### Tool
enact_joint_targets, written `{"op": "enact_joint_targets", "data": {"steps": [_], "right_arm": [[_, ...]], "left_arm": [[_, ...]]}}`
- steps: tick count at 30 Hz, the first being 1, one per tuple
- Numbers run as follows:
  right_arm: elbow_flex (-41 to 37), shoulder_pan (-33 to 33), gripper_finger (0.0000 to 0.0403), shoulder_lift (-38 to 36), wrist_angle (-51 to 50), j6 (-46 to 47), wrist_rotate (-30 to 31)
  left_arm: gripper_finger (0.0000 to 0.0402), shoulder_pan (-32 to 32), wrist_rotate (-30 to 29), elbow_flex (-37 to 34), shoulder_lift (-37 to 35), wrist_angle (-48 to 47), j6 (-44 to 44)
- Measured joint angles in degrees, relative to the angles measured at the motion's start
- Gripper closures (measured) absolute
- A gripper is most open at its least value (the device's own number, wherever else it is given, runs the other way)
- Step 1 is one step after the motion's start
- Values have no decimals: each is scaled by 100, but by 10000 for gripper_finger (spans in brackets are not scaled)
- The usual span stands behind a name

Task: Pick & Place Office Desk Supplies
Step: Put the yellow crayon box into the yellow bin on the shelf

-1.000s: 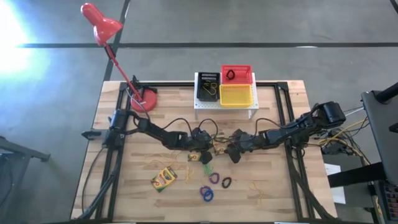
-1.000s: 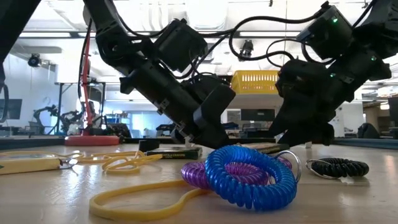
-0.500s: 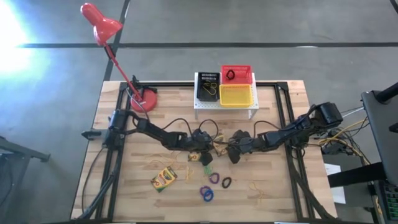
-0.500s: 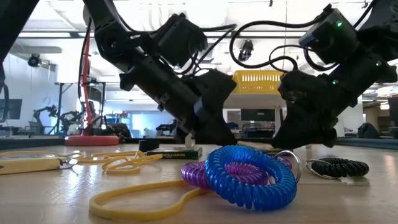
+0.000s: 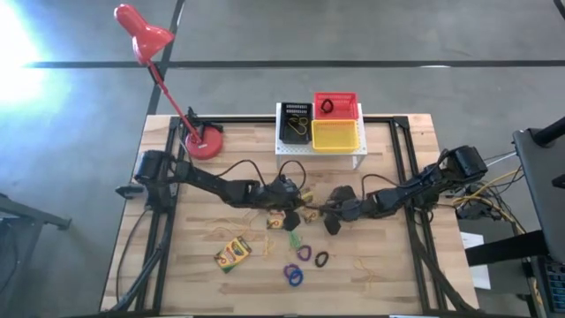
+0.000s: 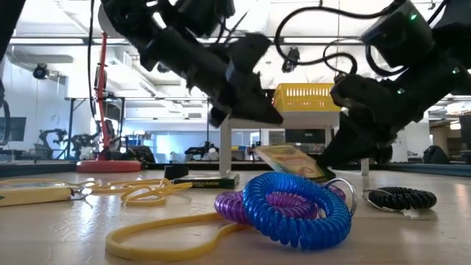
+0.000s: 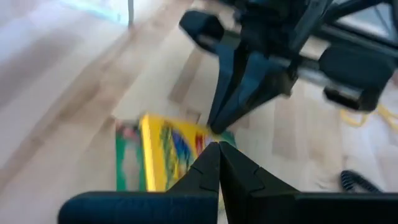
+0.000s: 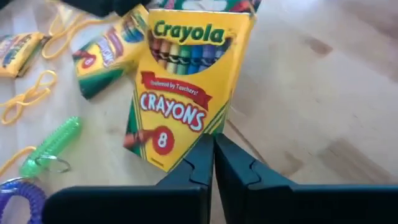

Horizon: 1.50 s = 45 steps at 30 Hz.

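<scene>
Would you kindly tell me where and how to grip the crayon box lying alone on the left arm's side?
Grip the lone crayon box across its two long edges, near the middle, coming straight down from above. It lies flat on the table at a diagonal, so the jaws probably need turning to match; its broad face offers nothing to pinch.
</scene>
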Motion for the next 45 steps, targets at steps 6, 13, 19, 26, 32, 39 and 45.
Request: {"op": "enact_joint_targets", "data": {"steps": [6,13,19,26,32,39,45], "right_arm": [[2,173,395,0,276,-303,251],[4,283,395,0,215,-380,387],[4,276,395,0,193,-402,186],[5,17,383,-55,164,-534,-1317],[4,-14,337,-48,69,-529,-2062],[15,-12,302,107,-235,-659,-2024],[119,-5,312,318,-202,-723,-1721]], "left_arm": [[396,-6,-1,-4,-165,-120,154],[396,-39,-2,-15,-315,-1079,110],[391,-41,511,-105,-213,-1190,140],[370,-34,475,-170,59,-1106,-73],[376,91,99,-160,416,-910,-302],[394,184,69,-155,668,-631,-454],[396,184,262,-155,759,-64,-458]]}}
